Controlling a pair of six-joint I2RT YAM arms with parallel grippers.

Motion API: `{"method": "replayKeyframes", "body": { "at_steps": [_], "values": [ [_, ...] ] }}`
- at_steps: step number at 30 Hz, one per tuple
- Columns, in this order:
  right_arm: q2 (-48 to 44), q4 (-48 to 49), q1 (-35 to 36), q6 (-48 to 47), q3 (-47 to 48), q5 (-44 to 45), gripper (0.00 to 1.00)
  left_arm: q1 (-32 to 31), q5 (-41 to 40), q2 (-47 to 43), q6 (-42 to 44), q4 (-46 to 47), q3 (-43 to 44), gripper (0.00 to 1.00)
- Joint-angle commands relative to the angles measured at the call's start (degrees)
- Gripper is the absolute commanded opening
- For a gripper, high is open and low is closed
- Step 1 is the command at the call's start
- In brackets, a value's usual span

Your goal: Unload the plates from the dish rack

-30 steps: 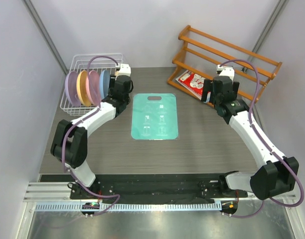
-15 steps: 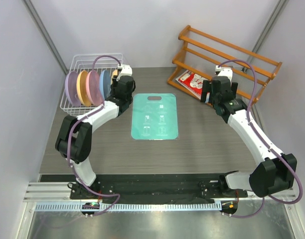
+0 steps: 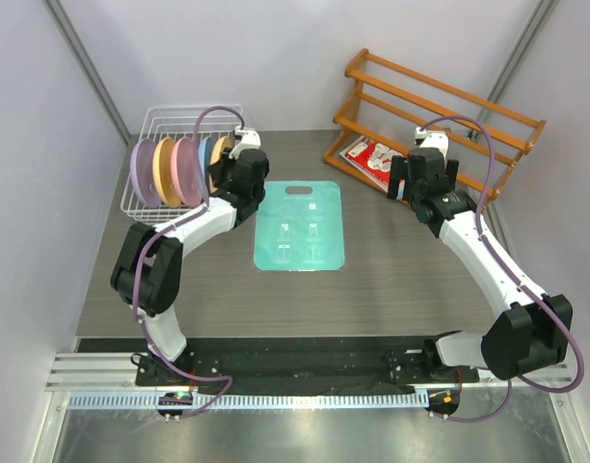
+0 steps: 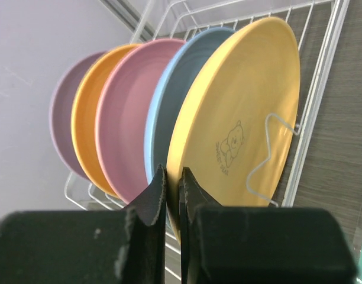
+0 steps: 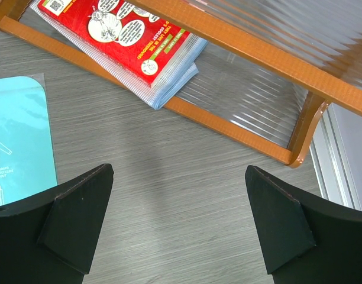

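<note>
Left wrist view: left gripper clamps the yellow plate by its rim, bear print lettering unreadable, rightmost in the rack, right of centre. Right gripper gapes wide, empty.

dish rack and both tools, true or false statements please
1. Five plates stand on edge in the dish rack. True.
2. The left tool is shut on the yellow plate at its rim. True.
3. The blue plate stands nearest the left tool. False: the yellow plate does; the blue plate is behind it.
4. The right tool holds a plate. False: it is open and empty, by the wooden rack.
5. A plate lies on the teal mat. False: none does.
</note>
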Motion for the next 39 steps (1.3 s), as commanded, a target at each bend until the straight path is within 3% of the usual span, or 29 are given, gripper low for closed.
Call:
{"method": "replayKeyframes", "body": {
  "at_steps": [1, 5, 12, 17, 20, 24, 25, 26, 27, 28, 29, 35, 39],
  "values": [
    [-0.3, 1.1, 0.1, -0.8, 0.6, 0.0, 1.0, -3.4, -5.5, -0.1, 8.5, 12.9, 2.5, 0.0],
    [-0.1, 0.9, 0.1, -0.9, 0.6, -0.5, 1.0, -5.0, -12.5, 1.7, 20.7, 24.1, 2.3, 0.0],
    [-0.2, 0.6, 0.1, -0.8, 0.7, -0.7, 0.99, -7.0, -17.7, 5.0, 43.5, 50.9, 2.0, 0.0],
    [-1.0, 0.6, 0.1, -0.5, 0.8, -0.9, 1.0, -8.4, -19.3, 1.8, 45.5, 51.9, 1.4, 0.0],
    [-1.2, 0.4, 0.1, -0.2, 0.7, -1.2, 1.0, -10.4, -20.4, -1.4, 44.0, 46.2, 1.4, 0.0],
    [-2.2, -0.1, 0.0, 0.4, 0.7, -1.5, 1.0, -12.8, -20.1, -7.3, 32.7, 28.9, 1.7, 0.0],
    [-2.4, -0.2, 0.1, 0.5, 0.7, -1.6, 1.0, -13.4, -18.3, -8.9, 23.3, 23.3, 2.1, 0.0],
    [-2.7, -0.3, 0.1, 0.6, 0.6, -1.5, 1.0, -14.4, -15.9, -12.6, 16.6, 7.0, 2.8, 0.0],
    [-2.9, -0.6, 0.0, 0.8, 0.6, -1.8, 1.0, -14.6, -12.9, -14.4, 9.4, -2.6, 5.7, 0.0],
    [-3.4, -0.8, 0.1, 1.3, 0.6, -1.9, 1.0, -14.5, -9.1, -15.9, -5.7, -11.9, 7.6, 0.0],
    [-3.7, -0.9, 0.1, 1.7, 0.5, -2.0, 1.0, -14.4, -1.5, -17.6, -9.2, -21.4, 8.4, 0.0],
    [-8.6, -1.0, 0.1, 3.6, -2.4, -5.9, 1.0, -15.5, 13.5, -25.7, -23.2, -30.7, 6.9, 0.0],
    [-12.9, 2.0, 0.0, 5.2, -6.4, -11.7, 1.0, -15.6, 26.9, -30.0, -29.9, -29.7, 3.2, 0.0]
  ]
}}
